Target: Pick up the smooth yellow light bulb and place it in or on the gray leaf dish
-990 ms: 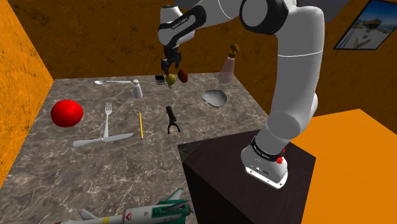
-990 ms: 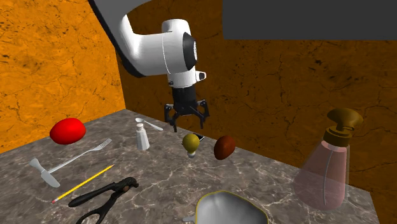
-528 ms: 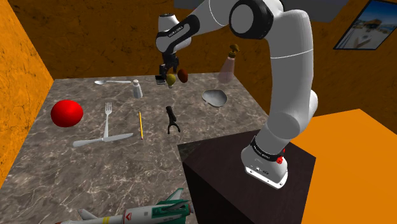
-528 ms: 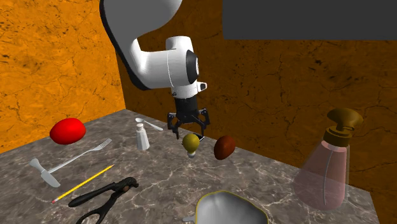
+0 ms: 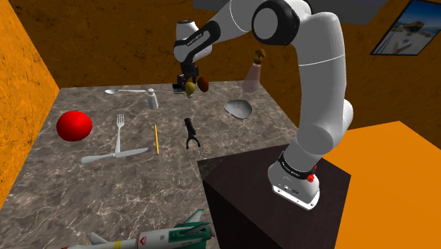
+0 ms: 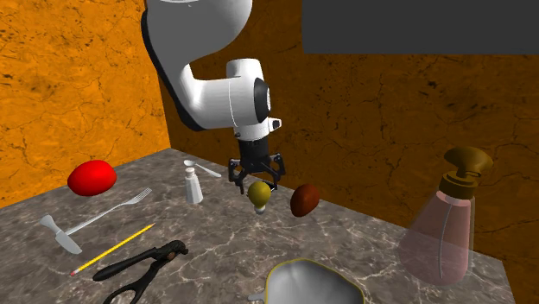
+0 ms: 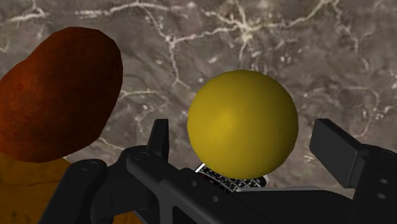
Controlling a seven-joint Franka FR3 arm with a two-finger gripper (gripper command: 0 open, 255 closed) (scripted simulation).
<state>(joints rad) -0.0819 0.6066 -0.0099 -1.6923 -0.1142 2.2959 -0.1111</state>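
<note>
I'm looking over a marbled countertop (image 5: 92, 191) where a red ball (image 5: 74, 125) is sitting well apart from the rest. A fork (image 5: 119, 134), a knife (image 5: 113, 155) and a yellow pencil (image 5: 156, 139) are lying near one another. A spoon (image 5: 120, 91) and a white shaker (image 5: 152, 98) are resting by the back wall, along with a brown egg-shaped lump (image 6: 304, 199) and a pink pump bottle (image 6: 445, 229). A black hinged tool (image 5: 190, 134) is lying mid-counter, and a toy rocket (image 5: 152, 239) is lying at the near edge.
</note>
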